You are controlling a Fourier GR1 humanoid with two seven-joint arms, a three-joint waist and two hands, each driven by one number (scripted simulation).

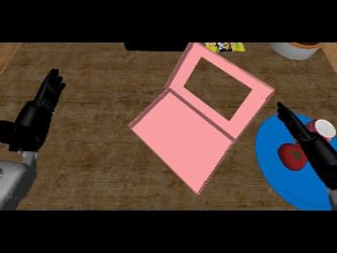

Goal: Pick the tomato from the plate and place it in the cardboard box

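Tomato (292,155) on blue plate (273,168) (brown counter (91,143)), right hand (318,150) open beside it

**One steep view from the head, centred on the pink box**

A single camera looks steeply down on the brown counter (91,163) from the robot's head, facing away from the robot. The pink box (200,123) sits mid-frame, its open compartment on the near side. Left of the box, the left hand (32,123) enters from the lower edge; right of it, the right hand (324,153) lies over the blue plate (273,168), cut by the right edge. No second view shares this scene.
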